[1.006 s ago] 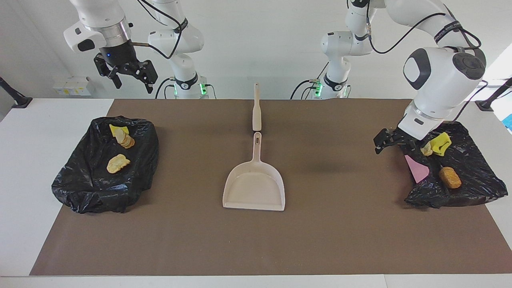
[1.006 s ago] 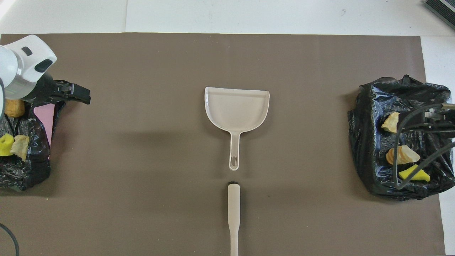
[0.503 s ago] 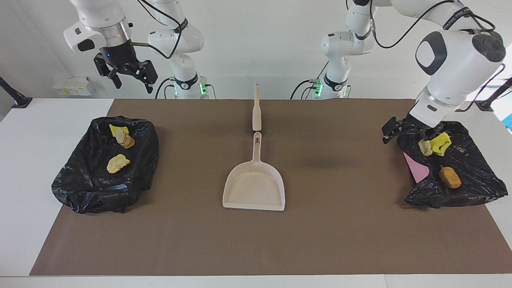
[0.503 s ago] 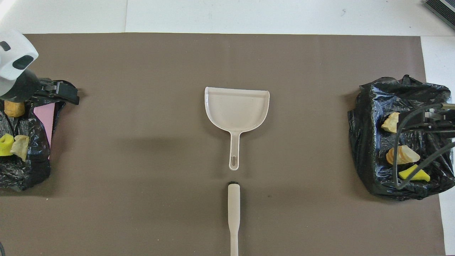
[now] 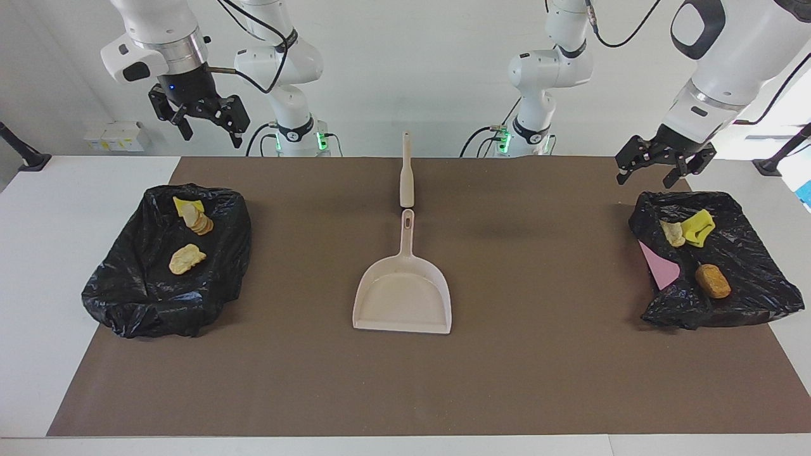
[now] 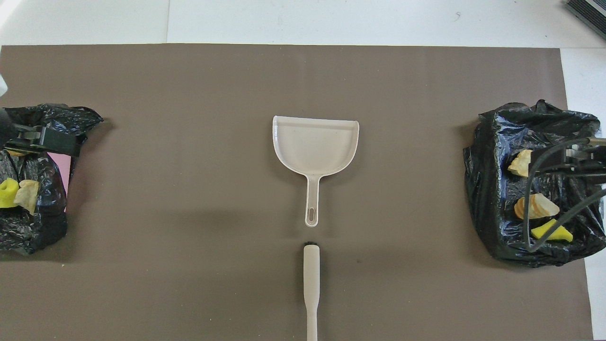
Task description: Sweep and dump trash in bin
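Observation:
The trash lies in two black bag-lined bins. The bin [image 5: 127,304] at the right arm's end holds a yellow chunk [image 5: 186,205] and two tan pieces [image 5: 200,221] [image 5: 187,258]. The bin [image 5: 747,297] at the left arm's end holds a yellow chunk [image 5: 699,227], a tan piece [image 5: 673,234] and an orange-brown piece [image 5: 713,280]. The beige dustpan [image 5: 403,297] lies empty mid-mat, with the brush handle [image 5: 406,171] nearer to the robots. My left gripper [image 5: 646,177] is open and empty, raised over its bin's edge. My right gripper [image 5: 212,138] is open, empty and raised high.
A pink sheet [image 5: 660,266] sticks out of the bin at the left arm's end. The brown mat [image 5: 538,367] covers the table. In the overhead view the dustpan [image 6: 315,144] and brush handle [image 6: 311,284] lie in line at mid-mat.
My left gripper has risen from the bin's edge and drawn back toward the robots, empty. The right arm has hardly moved. The trash and dustpan have not moved.

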`<action>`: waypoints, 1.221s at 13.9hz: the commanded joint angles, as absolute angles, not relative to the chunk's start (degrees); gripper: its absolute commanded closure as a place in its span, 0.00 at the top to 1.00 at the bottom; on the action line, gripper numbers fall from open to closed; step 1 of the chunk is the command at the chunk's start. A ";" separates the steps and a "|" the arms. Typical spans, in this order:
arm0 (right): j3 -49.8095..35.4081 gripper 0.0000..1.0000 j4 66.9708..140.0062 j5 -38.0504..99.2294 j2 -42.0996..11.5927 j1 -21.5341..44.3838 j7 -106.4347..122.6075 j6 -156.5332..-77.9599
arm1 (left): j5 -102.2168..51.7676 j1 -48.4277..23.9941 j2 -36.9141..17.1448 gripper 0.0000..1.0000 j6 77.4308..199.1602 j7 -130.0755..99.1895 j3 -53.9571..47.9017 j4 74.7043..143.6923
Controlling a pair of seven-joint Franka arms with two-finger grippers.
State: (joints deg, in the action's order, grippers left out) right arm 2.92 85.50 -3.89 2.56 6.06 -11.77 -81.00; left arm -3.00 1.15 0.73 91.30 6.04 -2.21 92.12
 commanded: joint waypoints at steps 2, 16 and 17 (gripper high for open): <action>2.81 1.00 86.66 -3.78 3.69 5.80 -12.04 -80.86 | -1.94 1.58 1.06 1.00 85.45 6.94 -1.94 90.27; 2.81 1.00 86.66 -3.78 3.69 5.80 -12.04 -80.86 | -0.61 1.23 -0.44 1.00 82.35 7.30 -2.02 86.05; 2.81 1.00 86.66 -3.78 3.69 5.80 -12.04 -80.86 | -0.62 1.23 -0.44 1.00 82.35 7.38 -2.02 86.13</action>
